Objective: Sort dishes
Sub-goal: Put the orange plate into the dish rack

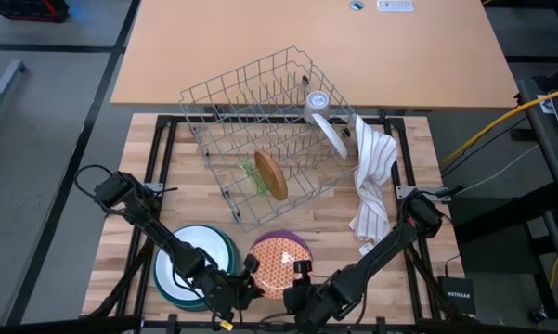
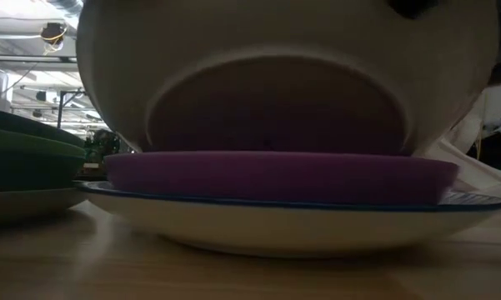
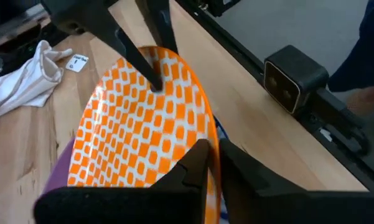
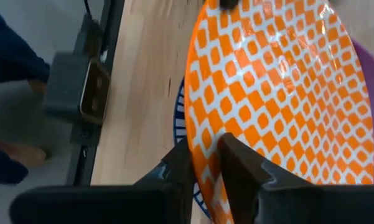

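The orange-patterned plate (image 1: 279,263) stands tilted at the table's near edge, on a purple plate (image 2: 275,175) that lies on a white plate with a blue rim (image 2: 292,227). In the low view its pale underside (image 2: 275,92) faces the near edge. My left gripper (image 1: 250,279) is at its near-left rim and my right gripper (image 1: 302,276) at its near-right rim, each shut on it. A brown plate (image 1: 271,174) and a clear green one (image 1: 252,173) stand on edge in the wire rack (image 1: 260,121). A white plate (image 1: 332,135) leans at the rack's right end. My left gripper pinches the orange-patterned plate's rim (image 3: 213,149) between its two fingers, one on the patterned face and one on the underside, coming slanting down from the near left. My right gripper pinches the rim (image 4: 203,152) the same way, slanting down from the near right. The plate is tilted, with its lower part on the purple plate.
A stack of larger plates, white on teal and green (image 1: 193,262), lies left of the held plate. A white striped cloth (image 1: 371,186) hangs from the rack's right end onto the table. The low camera's box (image 3: 292,81) sits on the frame at the near edge.
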You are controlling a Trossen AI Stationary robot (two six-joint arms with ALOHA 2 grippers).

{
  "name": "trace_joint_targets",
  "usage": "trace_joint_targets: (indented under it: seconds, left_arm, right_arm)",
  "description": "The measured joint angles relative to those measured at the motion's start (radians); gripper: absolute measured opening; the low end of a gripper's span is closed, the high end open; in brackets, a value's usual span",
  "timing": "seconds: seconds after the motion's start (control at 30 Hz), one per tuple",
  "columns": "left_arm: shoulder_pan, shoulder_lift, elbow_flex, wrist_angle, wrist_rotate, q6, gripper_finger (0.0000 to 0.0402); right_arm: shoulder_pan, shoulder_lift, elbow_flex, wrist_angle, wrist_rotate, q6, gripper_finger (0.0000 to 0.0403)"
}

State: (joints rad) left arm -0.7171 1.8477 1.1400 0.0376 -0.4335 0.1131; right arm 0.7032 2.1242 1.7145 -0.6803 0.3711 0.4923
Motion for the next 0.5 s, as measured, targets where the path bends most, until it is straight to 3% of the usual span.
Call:
trace_joint_targets:
  seconds: [0.3, 0.5]
  left_arm:
    - [0.034, 0.001, 0.000, 0.001, -0.010, -0.061, 0.0112]
    - [0.037, 0.001, 0.000, -0.001, -0.012, 0.005, 0.0117]
  right_arm:
    - [-0.007, -0.001, 0.000, 0.071, 0.015, -0.051, 0.0057]
    - [-0.006, -0.001, 0.026, 0.065, 0.012, -0.053, 0.0056]
